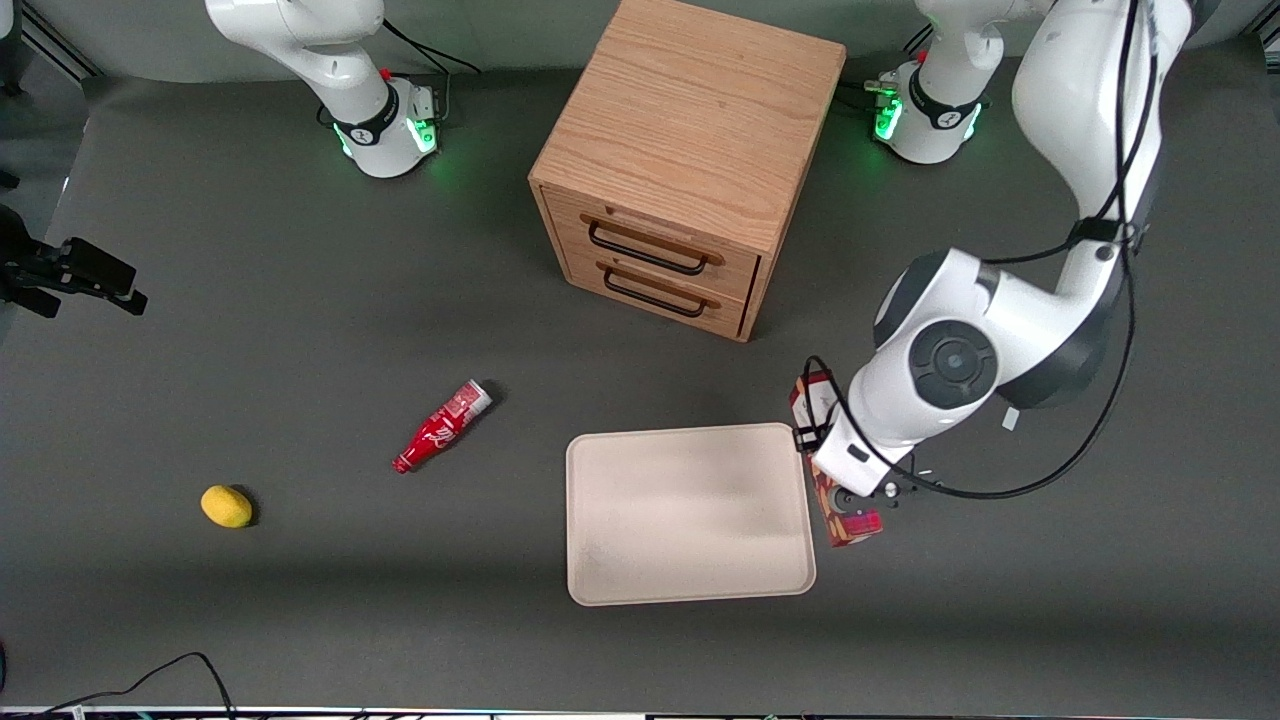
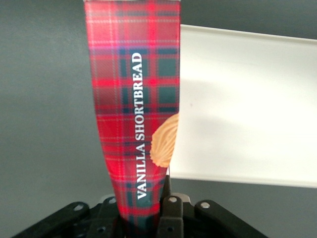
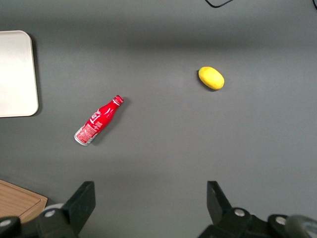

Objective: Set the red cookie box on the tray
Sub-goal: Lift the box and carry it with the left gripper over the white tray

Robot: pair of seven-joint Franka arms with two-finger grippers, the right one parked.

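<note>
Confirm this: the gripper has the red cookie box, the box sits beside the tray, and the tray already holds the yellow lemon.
Not quite. The tray holds nothing; the front view shows the yellow lemon lying on the table toward the parked arm's end. The rest stands: the gripper is shut on the red cookie box, beside the tray's edge.

Glossy tartan carton of the red cookie box [image 2: 133, 124], matt smooth tray [image 1: 690, 515], perhaps plastic, oak-grain wood cabinet [image 1: 690, 150]

The left arm [image 1: 1000, 340] shows glossy white shells, dark grey joint caps, looping black cables, a green-lit base; its claw [image 2: 143, 215] is black with silver screws.
</note>
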